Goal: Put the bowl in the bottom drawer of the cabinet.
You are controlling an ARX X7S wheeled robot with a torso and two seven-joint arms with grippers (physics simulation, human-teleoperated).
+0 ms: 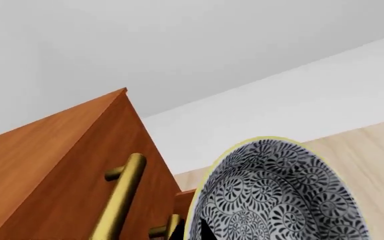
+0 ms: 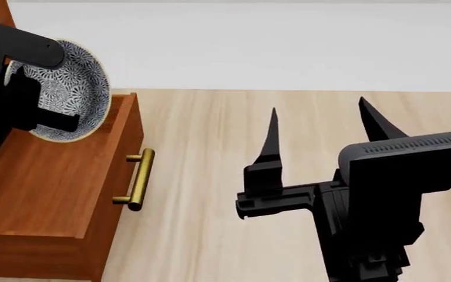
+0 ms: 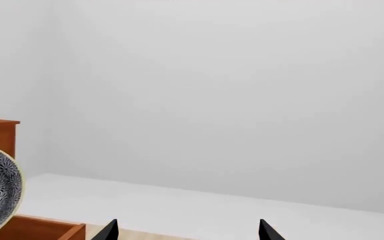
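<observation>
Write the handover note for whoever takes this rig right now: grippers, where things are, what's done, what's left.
Left gripper: shut on the bowl, held tilted on edge, above the cabinet.
Right gripper: open, empty, over the wooden floor, apart from the cabinet.
Cabinet: a drawer with a brass handle sticks out in the head view; which drawer it is cannot be told from here. The right wrist view shows an open drawer box below the bowl.
Done: bowl picked up and carried to the cabinet.
Left: confirm the bottom drawer is the open one, lower the bowl in, release.
</observation>
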